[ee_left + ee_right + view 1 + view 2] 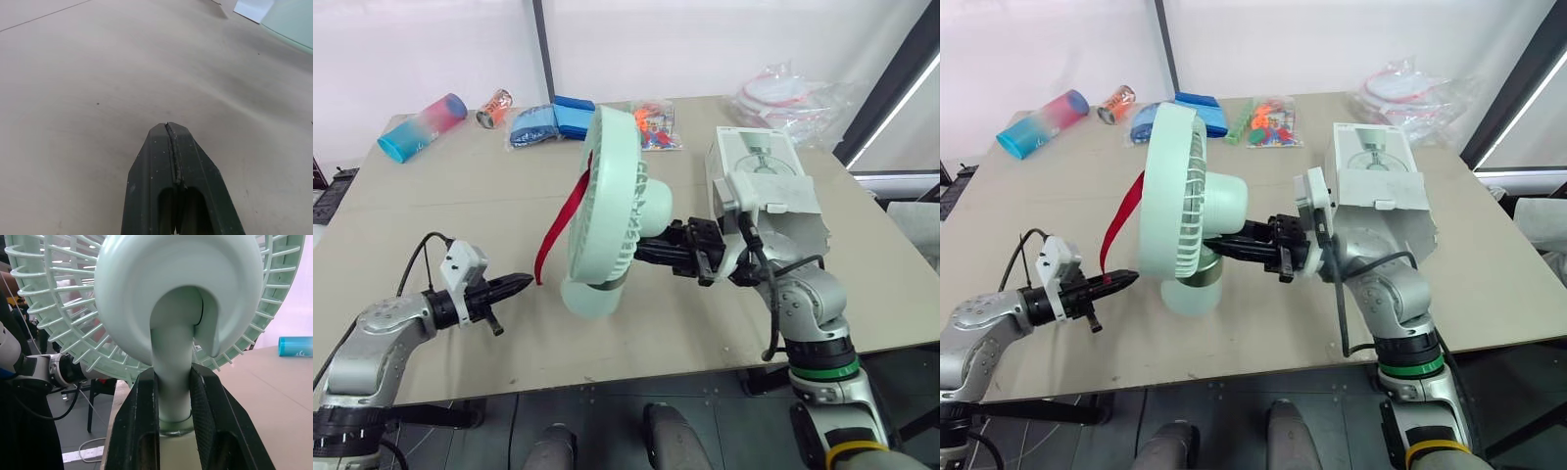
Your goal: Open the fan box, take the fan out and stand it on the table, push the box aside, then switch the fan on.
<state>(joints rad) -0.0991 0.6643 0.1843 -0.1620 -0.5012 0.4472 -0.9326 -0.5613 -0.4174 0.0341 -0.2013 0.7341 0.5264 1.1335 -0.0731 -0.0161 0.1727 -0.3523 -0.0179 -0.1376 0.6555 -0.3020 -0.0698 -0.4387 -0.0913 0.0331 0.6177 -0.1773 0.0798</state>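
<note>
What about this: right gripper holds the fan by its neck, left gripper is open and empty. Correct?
The left gripper is shut, not open; the left wrist view shows its fingers together. It is empty, and the right gripper holds the fan by its neck.

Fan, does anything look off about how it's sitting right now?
Yes. The fan isn't standing free: it leans, with the right pincer clamped on its neck, and a red strap dangles from its grille.
</note>
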